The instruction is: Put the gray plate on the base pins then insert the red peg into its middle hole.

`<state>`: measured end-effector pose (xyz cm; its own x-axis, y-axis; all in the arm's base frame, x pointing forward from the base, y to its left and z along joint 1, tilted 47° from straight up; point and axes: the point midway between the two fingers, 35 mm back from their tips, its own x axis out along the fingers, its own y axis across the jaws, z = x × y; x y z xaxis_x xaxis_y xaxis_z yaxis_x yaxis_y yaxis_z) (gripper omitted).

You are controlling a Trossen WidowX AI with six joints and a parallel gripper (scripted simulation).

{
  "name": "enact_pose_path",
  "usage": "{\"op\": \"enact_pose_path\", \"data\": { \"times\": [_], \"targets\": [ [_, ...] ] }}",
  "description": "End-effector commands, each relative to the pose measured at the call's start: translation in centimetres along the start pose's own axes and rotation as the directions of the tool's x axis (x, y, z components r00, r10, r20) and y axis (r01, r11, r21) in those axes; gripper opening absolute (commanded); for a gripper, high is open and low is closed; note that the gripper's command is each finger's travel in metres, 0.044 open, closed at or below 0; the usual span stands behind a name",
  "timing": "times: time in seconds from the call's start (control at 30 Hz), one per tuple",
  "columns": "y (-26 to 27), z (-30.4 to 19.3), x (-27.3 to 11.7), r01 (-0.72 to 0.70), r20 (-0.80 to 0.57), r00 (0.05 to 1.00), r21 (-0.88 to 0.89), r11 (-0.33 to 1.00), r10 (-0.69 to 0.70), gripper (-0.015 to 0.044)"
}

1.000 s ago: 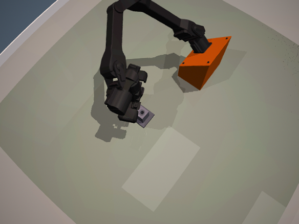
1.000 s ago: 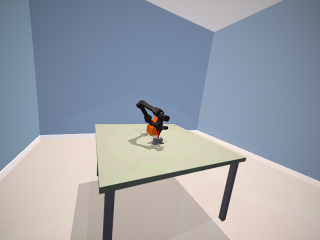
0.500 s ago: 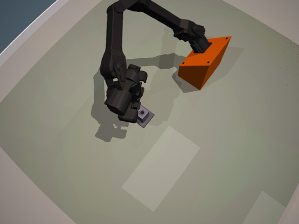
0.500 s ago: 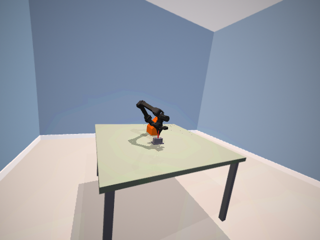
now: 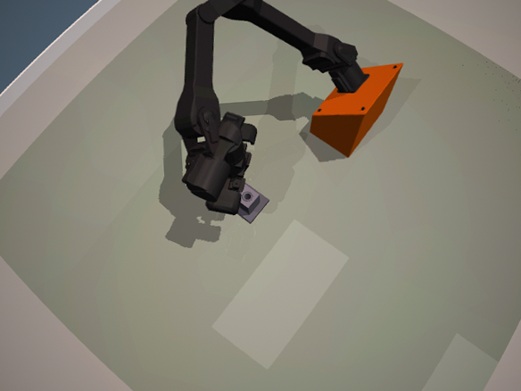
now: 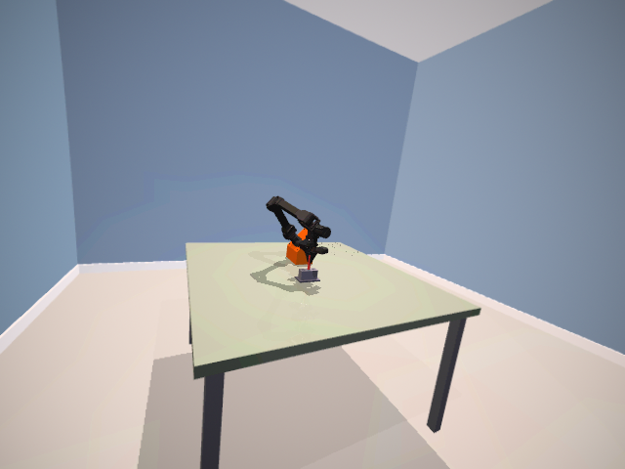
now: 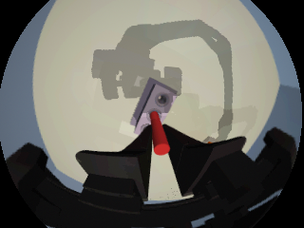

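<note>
Looks like the black two-finger gripper (image 6: 309, 257) (image 7: 156, 127) is pinching the round red peg (image 6: 309, 263) (image 7: 159, 135), lower end right at the gray rectangular plate's (image 6: 308, 275) (image 7: 168, 91) middle hole.

on the table (image 5: 414, 210) (image 6: 353, 308) (image 7: 71, 95), the base (image 5: 251, 216) (image 6: 307, 279) (image 7: 143, 102) lies before the mount (image 5: 365, 98) (image 6: 296, 254) (image 7: 209, 142) in the exterior view.
</note>
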<state>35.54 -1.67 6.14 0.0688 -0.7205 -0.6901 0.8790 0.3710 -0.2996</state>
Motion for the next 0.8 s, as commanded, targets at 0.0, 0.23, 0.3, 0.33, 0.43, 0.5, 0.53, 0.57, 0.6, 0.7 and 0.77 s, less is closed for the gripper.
{"op": "enact_pose_path", "data": {
  "times": [0.0,0.23,0.3,0.33,0.43,0.5,0.53,0.57,0.6,0.7,0.77],
  "targets": [
    [0.02,0.0,-0.03,-0.001,0.0,1.0,0.001,1.0,0.001,0.0026],
    [0.02,0.0,-0.03,-0.001,0.0,1.0,0.001,1.0,0.001,0.015],
    [0.02,0.0,-0.03,-0.001,0.0,1.0,0.001,1.0,0.001,0.015],
    [0.02,0.0,-0.03,-0.001,0.0,1.0,0.001,1.0,0.001,0.015],
    [0.02,0.0,-0.03,-0.001,0.0,1.0,0.001,1.0,0.001,0.015],
    [0.02,0.0,-0.06,-0.001,0.001,1.0,0.0,1.0,0.001,0.015],
    [0.02,-0.01,-0.13,-0.001,0.001,1.0,-0.001,1.0,0.001,0.015],
    [0.01,-0.01,-0.2,-0.001,0.002,1.0,-0.002,1.0,0.001,0.015],
    [0.0,-0.01,-0.3,-0.001,0.003,1.0,-0.003,1.0,0.001,0.015],
    [-0.06,-0.03,-0.53,-0.001,0.004,1.0,-0.005,1.0,0.001,0.015],
    [-0.09,-0.06,-0.64,-0.001,0.004,1.0,-0.005,1.0,0.001,0.015]
  ]
}}
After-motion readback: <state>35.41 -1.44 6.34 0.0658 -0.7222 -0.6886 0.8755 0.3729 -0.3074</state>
